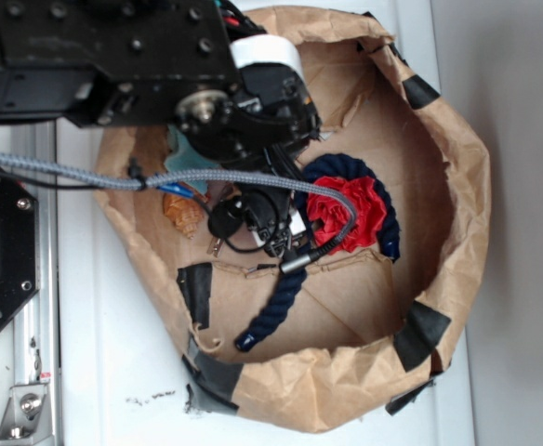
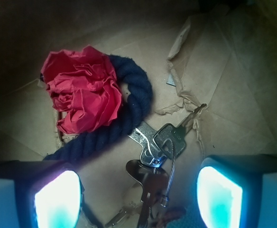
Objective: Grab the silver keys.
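Note:
The silver keys lie in a bunch on the brown paper floor, joined by a thin wire loop. In the wrist view they sit between my two lit fingertips, left pad and right pad, with paper showing on both sides of them. My gripper is open, and neither pad touches the keys. In the exterior view the gripper hangs low inside the paper bag and hides most of the keys; only a key tip shows.
A crumpled red cloth rests inside a curved navy rope just beyond the keys. An orange-brown shell figurine and a teal item lie left of the gripper. The rolled paper bag wall rings everything.

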`<control>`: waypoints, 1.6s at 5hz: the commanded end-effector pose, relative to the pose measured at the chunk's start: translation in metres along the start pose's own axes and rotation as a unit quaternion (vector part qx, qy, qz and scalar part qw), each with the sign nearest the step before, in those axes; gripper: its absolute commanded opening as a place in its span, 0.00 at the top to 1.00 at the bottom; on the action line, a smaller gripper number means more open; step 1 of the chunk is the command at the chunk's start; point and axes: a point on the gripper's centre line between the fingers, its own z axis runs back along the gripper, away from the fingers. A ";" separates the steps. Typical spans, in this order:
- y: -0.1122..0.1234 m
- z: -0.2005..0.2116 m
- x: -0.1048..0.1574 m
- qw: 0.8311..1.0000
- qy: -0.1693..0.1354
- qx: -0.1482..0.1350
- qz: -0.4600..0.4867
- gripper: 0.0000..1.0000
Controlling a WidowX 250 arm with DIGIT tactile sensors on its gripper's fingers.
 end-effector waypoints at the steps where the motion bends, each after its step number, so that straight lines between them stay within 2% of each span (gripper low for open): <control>1: -0.003 0.008 0.006 1.000 -0.018 -0.004 -0.007 0.00; 2: -0.003 0.008 0.006 1.000 -0.018 -0.004 -0.007 0.00; 3: 0.000 -0.007 0.005 0.999 -0.037 -0.013 -0.030 0.00; 4: 0.020 -0.029 -0.001 0.997 -0.067 -0.030 0.021 0.00; 5: 0.024 -0.046 0.000 0.998 -0.056 -0.031 0.020 0.00; 6: 0.019 -0.052 0.002 0.998 -0.051 -0.029 0.014 0.00; 7: 0.020 -0.053 -0.001 0.998 -0.050 -0.036 0.027 0.96; 8: 0.021 -0.053 -0.004 0.998 -0.053 -0.035 0.026 1.00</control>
